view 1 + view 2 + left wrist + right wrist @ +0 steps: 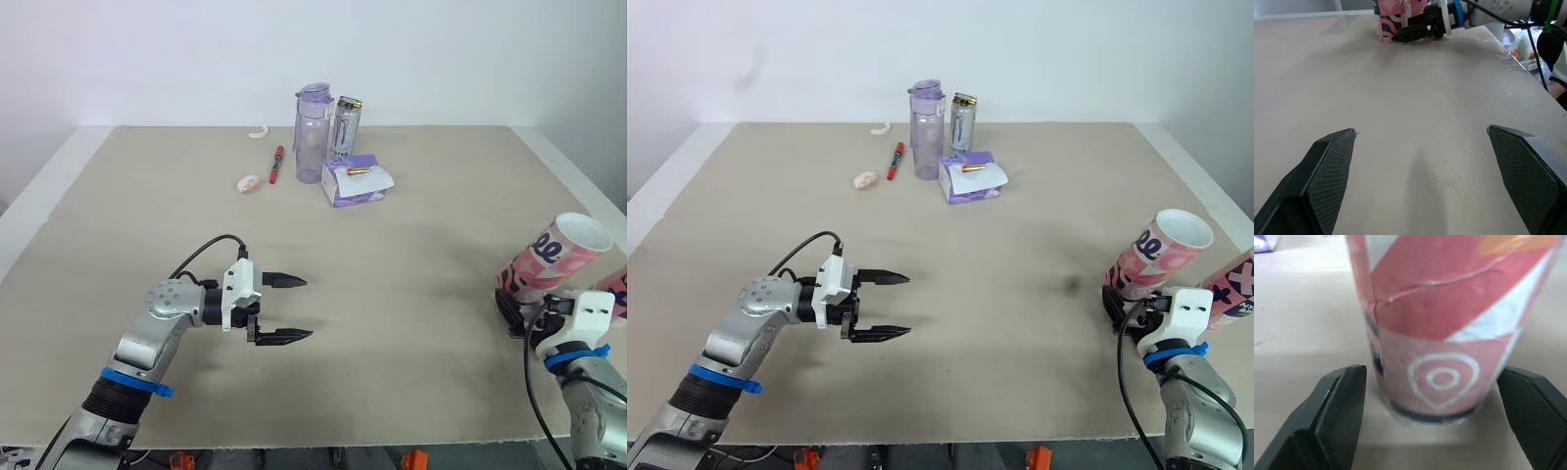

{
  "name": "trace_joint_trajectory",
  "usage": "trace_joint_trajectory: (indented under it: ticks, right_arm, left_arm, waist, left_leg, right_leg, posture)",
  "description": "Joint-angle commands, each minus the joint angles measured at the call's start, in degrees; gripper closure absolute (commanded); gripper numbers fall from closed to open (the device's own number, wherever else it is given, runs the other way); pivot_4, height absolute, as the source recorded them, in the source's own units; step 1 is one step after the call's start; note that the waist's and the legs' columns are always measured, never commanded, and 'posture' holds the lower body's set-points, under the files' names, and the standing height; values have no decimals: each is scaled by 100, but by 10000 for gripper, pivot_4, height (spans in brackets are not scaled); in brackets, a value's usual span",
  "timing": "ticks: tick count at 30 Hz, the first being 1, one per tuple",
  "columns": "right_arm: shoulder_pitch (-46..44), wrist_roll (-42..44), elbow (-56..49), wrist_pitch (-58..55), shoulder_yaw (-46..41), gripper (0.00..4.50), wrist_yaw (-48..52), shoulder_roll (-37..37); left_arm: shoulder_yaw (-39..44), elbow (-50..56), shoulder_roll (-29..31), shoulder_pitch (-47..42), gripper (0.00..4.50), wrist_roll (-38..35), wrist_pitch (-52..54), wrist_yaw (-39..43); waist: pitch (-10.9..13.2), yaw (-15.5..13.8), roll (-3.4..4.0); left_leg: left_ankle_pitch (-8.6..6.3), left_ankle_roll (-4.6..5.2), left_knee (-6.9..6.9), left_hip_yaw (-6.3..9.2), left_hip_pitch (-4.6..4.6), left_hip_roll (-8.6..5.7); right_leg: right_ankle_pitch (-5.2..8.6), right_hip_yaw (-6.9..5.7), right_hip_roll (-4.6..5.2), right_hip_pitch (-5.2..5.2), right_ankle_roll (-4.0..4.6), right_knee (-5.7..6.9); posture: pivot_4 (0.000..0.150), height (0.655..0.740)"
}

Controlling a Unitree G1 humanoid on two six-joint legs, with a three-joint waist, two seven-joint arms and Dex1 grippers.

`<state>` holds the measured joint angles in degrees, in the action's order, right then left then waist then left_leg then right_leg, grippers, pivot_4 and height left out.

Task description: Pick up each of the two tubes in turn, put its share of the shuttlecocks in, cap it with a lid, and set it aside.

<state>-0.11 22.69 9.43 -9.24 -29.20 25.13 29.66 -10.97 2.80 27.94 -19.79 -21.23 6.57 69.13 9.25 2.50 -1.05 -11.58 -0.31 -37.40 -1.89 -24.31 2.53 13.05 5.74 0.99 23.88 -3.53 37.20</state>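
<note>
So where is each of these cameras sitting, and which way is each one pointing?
Left and right eye views: on the robot's head, looking forward and down over the beige table; both arms show.
Left wrist view: on the left wrist, looking along the open left gripper, low across the table toward the right gripper.
Right wrist view: on the right wrist, close up on the pink patterned cardboard tube, which stands between its open jaws.
Shared: the tube appears in every view.
</note>
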Motion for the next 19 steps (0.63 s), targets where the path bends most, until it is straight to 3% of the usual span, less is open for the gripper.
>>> trace_joint_trajectory:
  ticks: [1,6,11,19]
  right_arm:
    - [591,427,-1385,-436,-278,677,-160,-130]
    - [1426,619,-2453,-749,-249,677,106,-49]
    - [2029,601,-2772,-43,-19,677,1722,540]
    - [771,452,-2472,642,1485,677,3335,909]
  left_arm:
    - [11,41,10,-55,0,4,-108,58]
    - [93,-152,-28,-164,0,58,-91,-72]
    - [253,-179,84,-104,0,159,-65,-325]
    - [522,48,328,253,0,409,-61,-867]
  waist:
    - [-1,7,1]
    - [-1,-6,7]
    - [1,7,10]
    - [11,52,-7]
  left_leg:
    - [0,0,0,0,0,1]
    - [0,0,4,2,1,2]
    - [-2,0,4,-3,-1,2]
    - [-2,0,3,-15,20,13]
  right_leg:
    - [0,1,0,1,0,0]
    - [6,-1,-1,1,3,0]
    - [8,2,0,3,2,-3]
    - [-9,8,-8,4,15,-2]
  posture:
    - [1500,7400]
    - [1500,7400]
    - [1500,7400]
    - [1500,7400]
